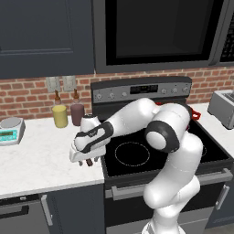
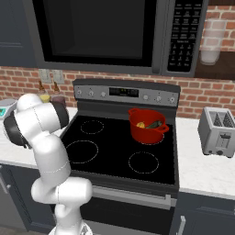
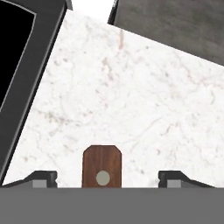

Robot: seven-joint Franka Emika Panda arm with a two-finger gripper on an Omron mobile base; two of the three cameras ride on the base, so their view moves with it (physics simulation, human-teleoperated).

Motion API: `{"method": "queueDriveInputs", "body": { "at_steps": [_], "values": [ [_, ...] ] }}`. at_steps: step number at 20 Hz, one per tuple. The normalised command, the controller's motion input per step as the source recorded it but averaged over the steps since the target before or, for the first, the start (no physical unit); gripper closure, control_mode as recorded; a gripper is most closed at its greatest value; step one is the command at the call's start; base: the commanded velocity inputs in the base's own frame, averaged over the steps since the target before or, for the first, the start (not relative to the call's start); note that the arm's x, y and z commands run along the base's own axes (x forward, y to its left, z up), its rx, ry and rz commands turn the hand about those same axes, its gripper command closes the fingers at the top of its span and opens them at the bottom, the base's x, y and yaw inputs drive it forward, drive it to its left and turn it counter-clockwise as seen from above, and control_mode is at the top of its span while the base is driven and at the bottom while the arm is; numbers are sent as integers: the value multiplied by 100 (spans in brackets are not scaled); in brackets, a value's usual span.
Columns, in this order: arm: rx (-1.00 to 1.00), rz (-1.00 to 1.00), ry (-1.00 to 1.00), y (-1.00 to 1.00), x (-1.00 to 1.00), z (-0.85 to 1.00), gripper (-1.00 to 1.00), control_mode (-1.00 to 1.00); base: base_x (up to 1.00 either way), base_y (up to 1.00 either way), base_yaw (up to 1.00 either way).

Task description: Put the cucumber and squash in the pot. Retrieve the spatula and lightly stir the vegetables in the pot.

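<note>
The hand (image 3: 105,177) hung with jaws spread wide, either side of the spatula (image 3: 102,168)'s flat reddish-brown wooden handle end, apart from it, on the veined white marble counter (image 3: 131,96). On the glossy black stove (image 2: 114,151), the round red pot (image 2: 147,126) held the cucumber (image 2: 154,124) and squash (image 2: 141,125).

One pot (image 2: 147,130); two bottles (image 1: 60,113); one toaster (image 2: 218,131); one scale (image 1: 11,130)

left base view: behind-left of the arm, facing forward and down on the stove (image 1: 137,155) and white table (image 1: 41,160). right base view: behind-right, same stove. hand view: close above the table, looking down.
</note>
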Motion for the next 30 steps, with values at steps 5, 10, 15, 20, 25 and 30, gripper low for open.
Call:
{"method": "queueDriveInputs", "body": {
  "at_steps": [5, 10, 15, 20, 25, 30],
  "values": [
    [0, -1, 0, 0, -15, -14, 100, -100, 0, 0, 0],
    [0, 0, 1, -2, -2, -19, 100, -100, 0, 0, 0],
    [0, 5, -2, -24, -34, 6, 100, -100, 0, 0, 0],
    [-1, 17, -10, -49, -66, 76, 100, -100, 0, 0, 0],
    [-11, 23, -8, -75, -88, 87, 100, -100, 0, 0, 0],
    [-18, 24, -5, -99, -83, 80, 100, -100, 0, 0, 0]
  ]
}}
